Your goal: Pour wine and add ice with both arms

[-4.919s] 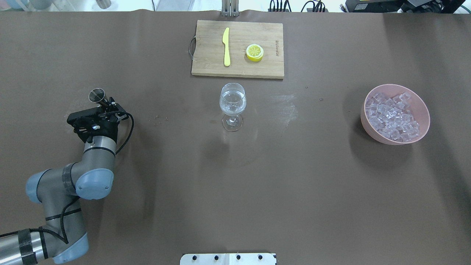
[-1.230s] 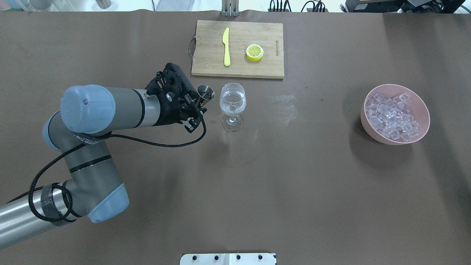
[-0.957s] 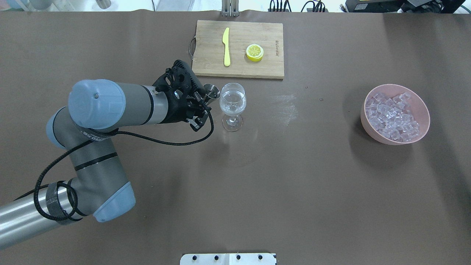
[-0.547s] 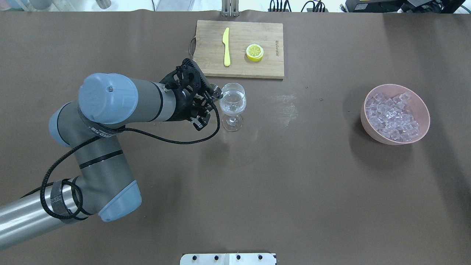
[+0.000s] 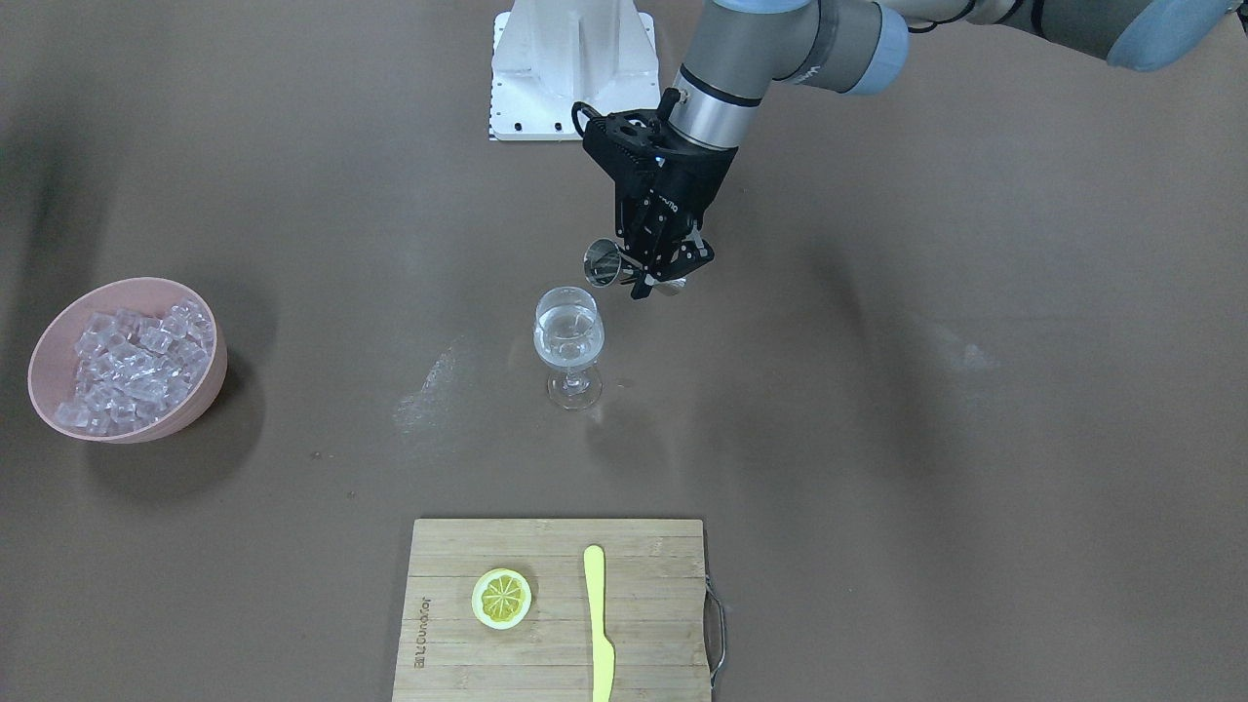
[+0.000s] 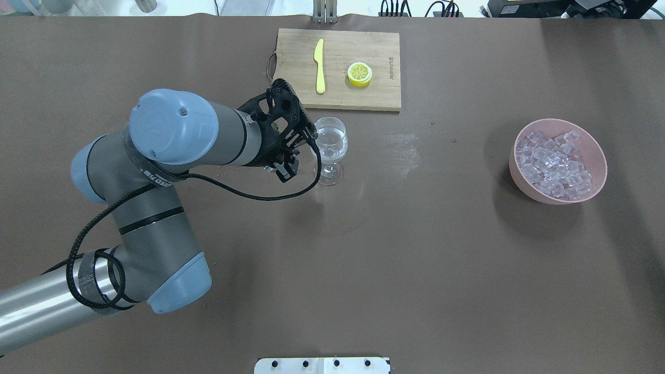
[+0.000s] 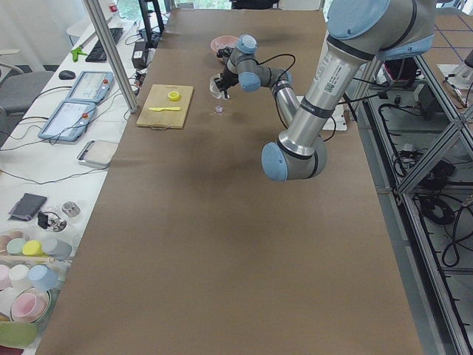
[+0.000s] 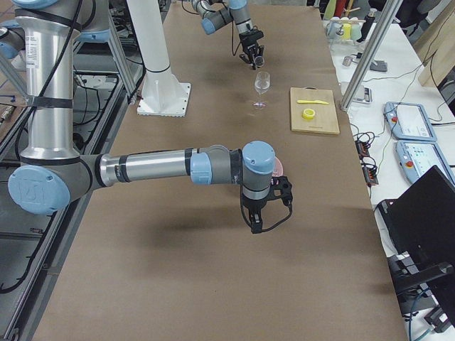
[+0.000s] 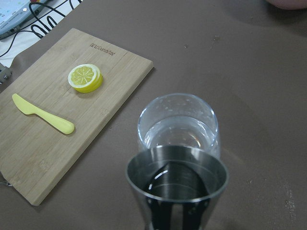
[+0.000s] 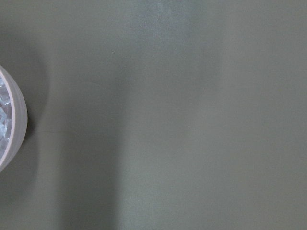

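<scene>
Right by the wine glass [image 5: 568, 336], the left end effector [image 5: 651, 273] is clamped on a tipped steel jigger [image 5: 602, 263]. Ice [image 6: 553, 166] sits in the pink bowl [image 6: 594, 141]; can't tell if the right end effector [image 8: 264, 213] is open.

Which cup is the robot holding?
The shiny metal cup, tilted in the left gripper. The clear wine glass stands by itself, with nothing gripping it.

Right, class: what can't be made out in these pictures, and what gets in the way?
- Metal cup: overhead view, hidden under the left end effector.
- Bowl: right wrist view, cut off by the left edge.
- Right end effector: overhead view, out of frame.
</scene>
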Robot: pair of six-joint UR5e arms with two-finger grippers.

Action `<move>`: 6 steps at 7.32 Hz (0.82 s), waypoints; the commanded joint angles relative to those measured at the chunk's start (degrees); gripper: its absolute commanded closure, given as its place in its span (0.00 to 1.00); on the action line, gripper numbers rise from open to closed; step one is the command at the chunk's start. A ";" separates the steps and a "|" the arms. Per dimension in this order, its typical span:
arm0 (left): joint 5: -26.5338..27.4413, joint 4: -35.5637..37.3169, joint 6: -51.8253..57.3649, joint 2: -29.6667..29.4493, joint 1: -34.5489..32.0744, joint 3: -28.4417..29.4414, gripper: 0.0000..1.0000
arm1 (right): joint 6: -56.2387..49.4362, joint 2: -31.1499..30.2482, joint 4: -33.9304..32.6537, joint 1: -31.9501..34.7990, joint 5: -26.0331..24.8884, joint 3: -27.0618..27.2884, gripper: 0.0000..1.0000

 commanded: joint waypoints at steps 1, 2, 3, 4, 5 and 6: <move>1.16 5.46 2.34 -2.34 0.00 -0.16 1.00 | 0.00 -0.02 0.00 0.00 0.00 -0.09 0.00; 1.44 8.35 2.44 -3.83 0.00 -0.07 1.00 | 0.00 -0.02 0.00 0.00 0.00 -0.09 0.00; 2.31 9.77 2.53 -4.11 0.09 0.02 1.00 | 0.00 -0.02 0.00 -0.09 0.00 0.00 0.00; 4.40 11.61 5.31 -4.55 0.09 0.19 1.00 | 0.00 -0.02 0.00 0.00 0.00 -0.09 0.00; 5.04 14.24 6.65 -5.77 0.09 0.19 1.00 | 0.00 -0.02 0.00 0.00 0.00 -0.09 0.00; 5.13 15.05 6.66 -6.04 0.09 0.19 1.00 | 0.00 -0.02 0.00 0.00 0.00 0.00 0.00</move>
